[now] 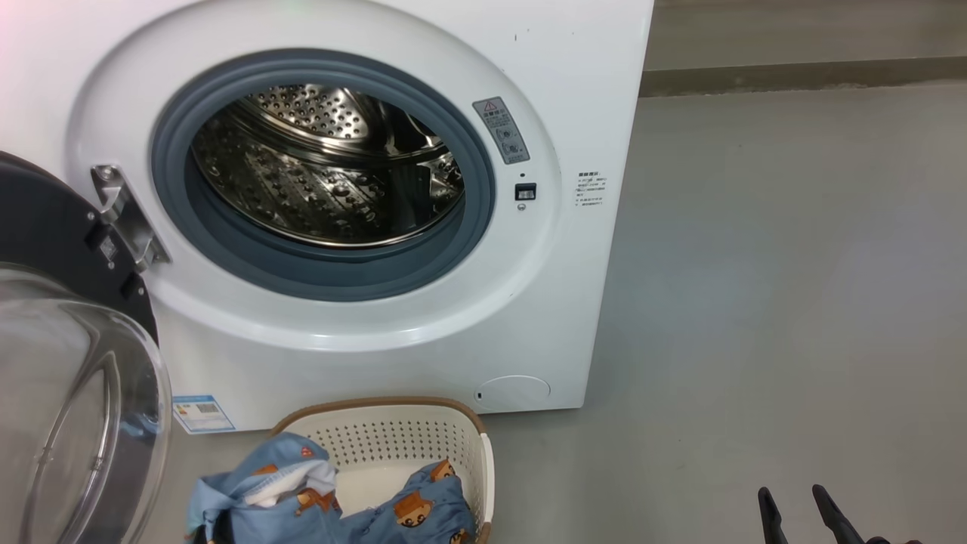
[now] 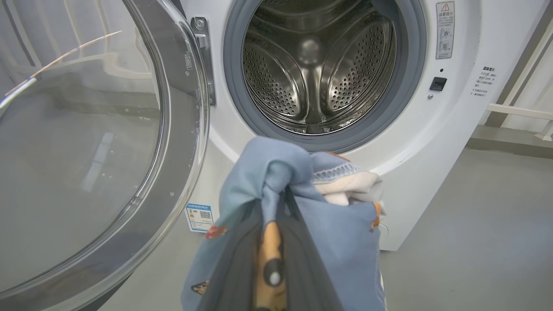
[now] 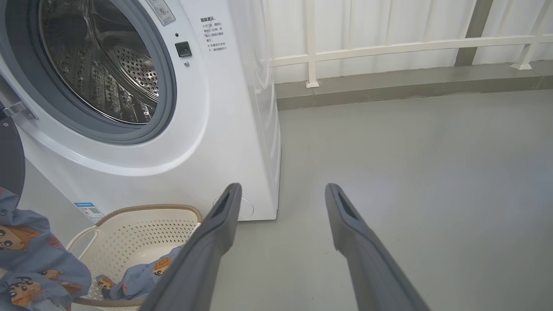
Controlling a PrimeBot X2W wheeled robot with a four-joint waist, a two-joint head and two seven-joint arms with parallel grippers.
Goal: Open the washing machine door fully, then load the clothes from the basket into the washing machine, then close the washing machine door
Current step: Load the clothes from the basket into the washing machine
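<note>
Loading step, with washing machine door [image 1: 75, 393] swung wide, left gripper [image 2: 281, 198] clamped on the clothes [image 2: 259, 172] partly out of the basket [image 1: 393, 446], right gripper [image 3: 281, 190] spread and empty; next calls for raising them forward into the drum [image 1: 325, 166]

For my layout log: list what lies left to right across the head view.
washing machine door → steel drum → warning label → small printed notice → right gripper, jaws apart.
</note>
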